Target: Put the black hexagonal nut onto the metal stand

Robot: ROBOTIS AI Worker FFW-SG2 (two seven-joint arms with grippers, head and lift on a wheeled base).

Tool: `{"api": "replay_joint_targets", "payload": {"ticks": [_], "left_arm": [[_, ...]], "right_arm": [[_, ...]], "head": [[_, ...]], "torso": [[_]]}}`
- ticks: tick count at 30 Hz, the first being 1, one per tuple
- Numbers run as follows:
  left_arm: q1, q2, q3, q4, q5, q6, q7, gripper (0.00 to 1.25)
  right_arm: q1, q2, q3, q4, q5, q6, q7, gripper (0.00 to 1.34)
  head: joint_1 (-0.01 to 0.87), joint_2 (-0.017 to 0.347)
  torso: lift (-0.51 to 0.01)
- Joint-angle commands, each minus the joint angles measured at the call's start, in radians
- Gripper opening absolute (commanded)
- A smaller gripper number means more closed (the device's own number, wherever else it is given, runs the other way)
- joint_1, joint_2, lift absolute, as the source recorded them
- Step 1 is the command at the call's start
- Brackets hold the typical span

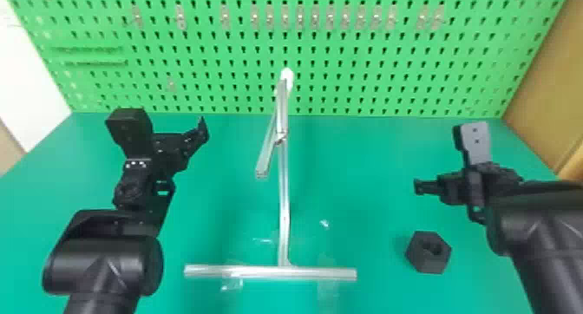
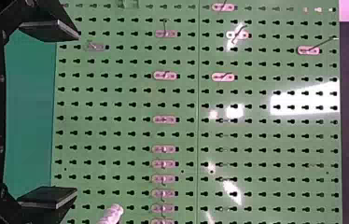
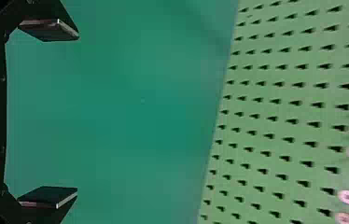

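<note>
We are looking at the metal stand (image 1: 283,204) in the middle of the green surface (image 1: 368,161), and we are placing everything else by it; nearest to us, its straight base bar (image 1: 260,272) is lying crosswise, with clear tape (image 1: 232,284) showing beside it. To the right of the stand, well apart from it, the black hexagonal nut (image 1: 420,262) is resting on the surface, its round hole showing; neither hand is touching it.

Farther up the head view, to the right of the stand's post, we are seeing the right hand (image 1: 449,160); its two flat black fingers are standing wide apart and holding nothing, and in the right wrist view the green surface is showing between them. To the left of the stand, we are finding the left hand (image 1: 167,124); its fingers are spreading just as widely, and it too is holding nothing. Between the two hands, the stand's post is rising to a white tip (image 1: 286,76), while a shorter metal branch (image 1: 265,157) is slanting down from it toward the left and ending in the air.

Farthest from us, behind the stand, a green pegboard (image 1: 208,74) is standing upright along the back of the surface; a row of small hooks (image 1: 330,17) is running across it, higher in the view than the stand's tip.
</note>
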Motion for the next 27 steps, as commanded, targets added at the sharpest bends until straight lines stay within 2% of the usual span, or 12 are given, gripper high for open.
{"api": "replay_joint_targets", "payload": {"ticks": [1, 3, 13, 27], "left_arm": [[0.0, 0.0, 0.0, 0.0, 0.0, 0.0, 0.0, 1.13], [0.001, 0.0, 0.0, 0.0, 0.0, 0.0, 0.0, 1.13], [0.001, 0.0, 0.0, 0.0, 0.0, 0.0, 0.0, 1.13], [0.007, 0.0, 0.002, 0.0, 0.002, 0.0, 0.0, 1.13]], "right_arm": [[-0.013, -0.006, -0.002, 0.039, 0.058, 0.05, 0.033, 1.21], [-0.019, -0.009, 0.0, 0.067, 0.079, 0.058, 0.059, 1.21], [-0.006, -0.011, -0.019, 0.144, 0.104, 0.052, 0.071, 1.21], [0.014, -0.004, -0.016, 0.144, 0.132, 0.098, 0.088, 1.21]], "head": [[0.693, 0.081], [0.693, 0.081], [0.693, 0.081], [0.693, 0.081]], "torso": [[-0.001], [-0.001], [-0.001], [-0.001]]}}
